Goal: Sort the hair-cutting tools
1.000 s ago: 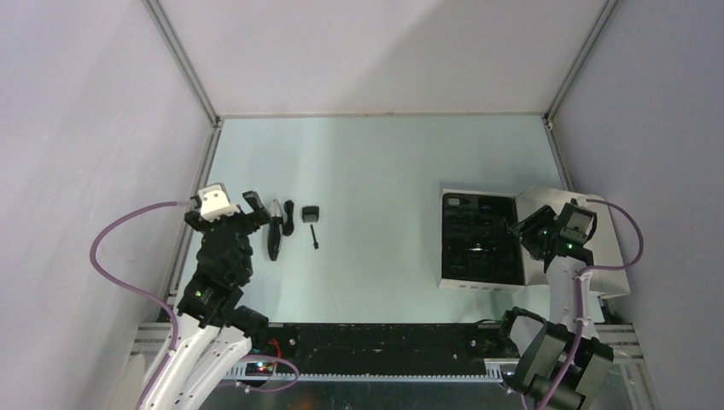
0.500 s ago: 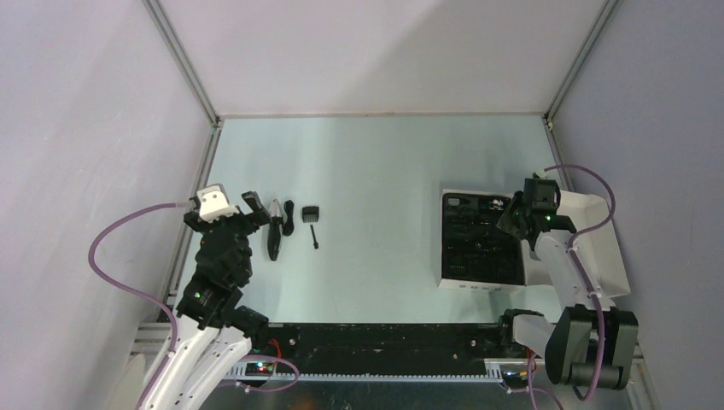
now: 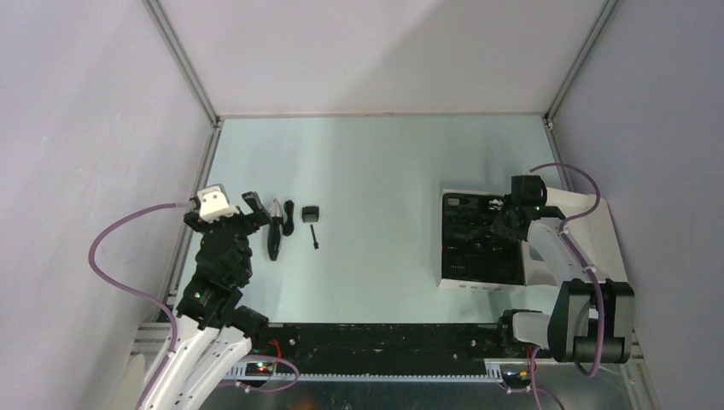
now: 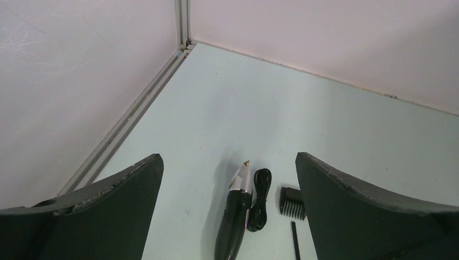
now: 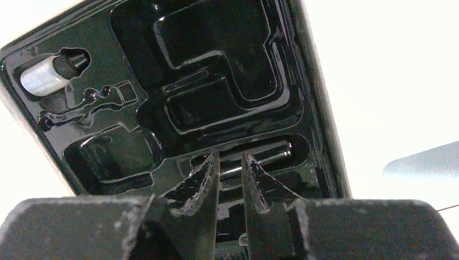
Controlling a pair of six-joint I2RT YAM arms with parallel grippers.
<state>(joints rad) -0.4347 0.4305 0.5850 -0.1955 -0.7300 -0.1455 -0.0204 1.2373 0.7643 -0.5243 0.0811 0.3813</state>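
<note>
Sorting hair-cutting tools, mid-task. Laid out in a loose row near the left edge of the surface: clipper body with silvery tip toward the far edge, coiled black cord just beside it, comb attachment, thin brush on the near side of the comb. Grouped, by the look of it, for picking one at a time. Held just beside them on the left-edge side, left end effector spread wide, gripping nothing, apparently on standby.

Toward the right edge, flat white box lying open with lid folded outward, exposing black insert and its moulded pockets. Poised over the insert, right end effector narrowed to a slit with nothing seen in the gap, aimed at a trough holding a glossy rod-shaped piece — contact impossible to judge. Tucked in a corner pocket, small white bottle with black cap.

Likely next: opening over the insert — slick moulded plastic a risk to any grip.
</note>
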